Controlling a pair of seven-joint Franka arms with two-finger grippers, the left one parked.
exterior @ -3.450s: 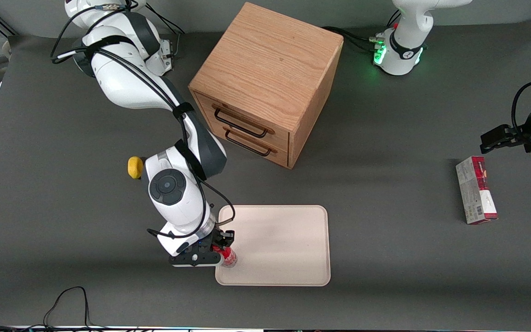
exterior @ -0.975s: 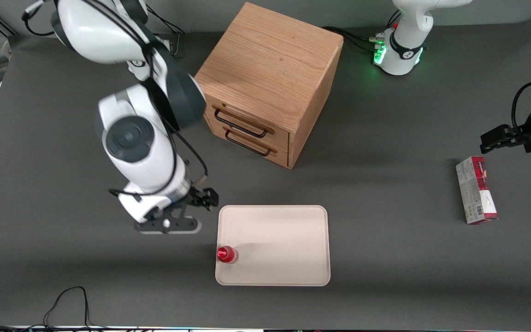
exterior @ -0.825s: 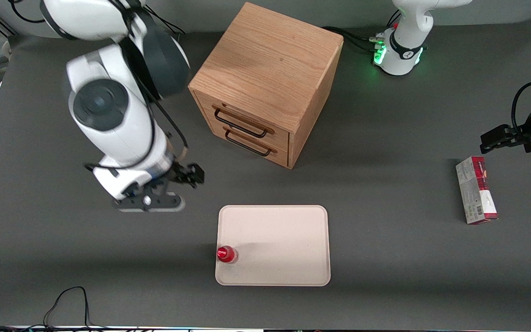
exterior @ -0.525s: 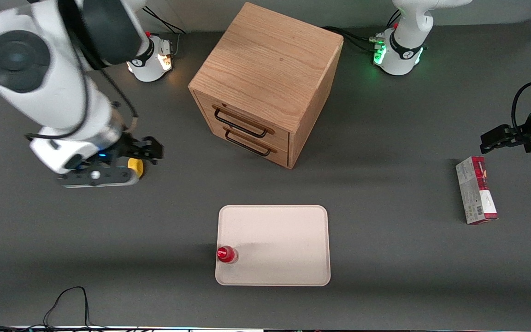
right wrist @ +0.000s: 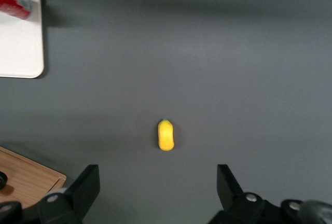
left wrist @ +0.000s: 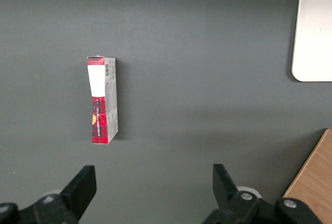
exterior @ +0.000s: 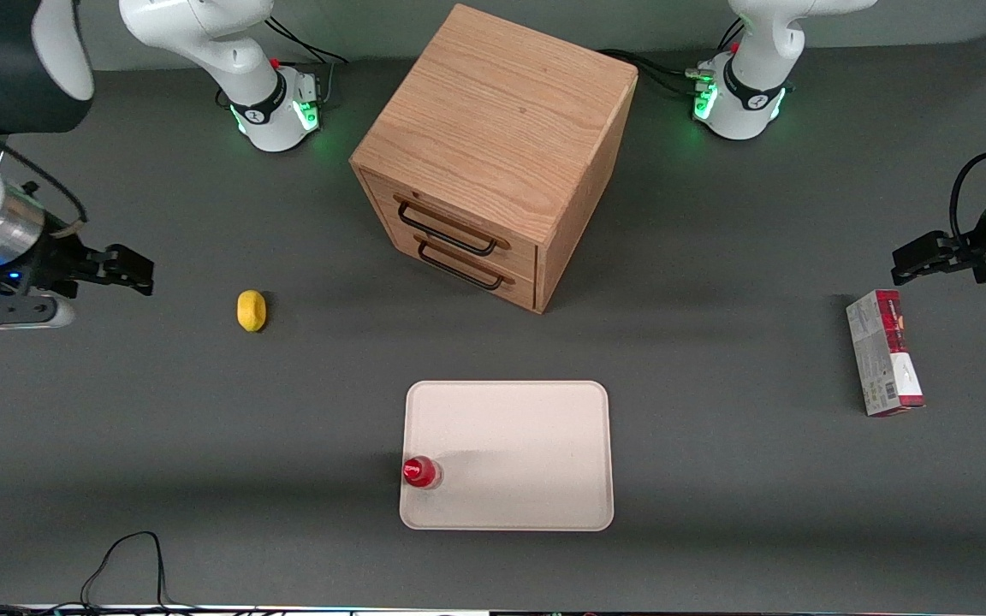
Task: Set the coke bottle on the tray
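The coke bottle [exterior: 421, 472], small and red with a red cap, stands upright on the pale cream tray [exterior: 527, 445], in the tray's corner nearest the front camera at the working arm's end. Both show in the right wrist view, the bottle [right wrist: 14, 3] on the tray [right wrist: 18, 47]. My right gripper [exterior: 108, 269] hangs high near the working arm's end of the table, far from the tray. In its wrist view the gripper [right wrist: 158, 185] is open wide and empty, above bare table by a yellow lemon [right wrist: 166, 135].
The lemon [exterior: 251, 310] lies between the gripper and a wooden two-drawer cabinet [exterior: 493, 154]. A red-and-grey carton [exterior: 884, 364] lies toward the parked arm's end, also in the left wrist view [left wrist: 102, 99]. A black cable [exterior: 125, 556] loops at the table's front edge.
The gripper let go of the bottle on the tray, rose and swung away toward the working arm's end of the table. The bottle stays upright where it was set.
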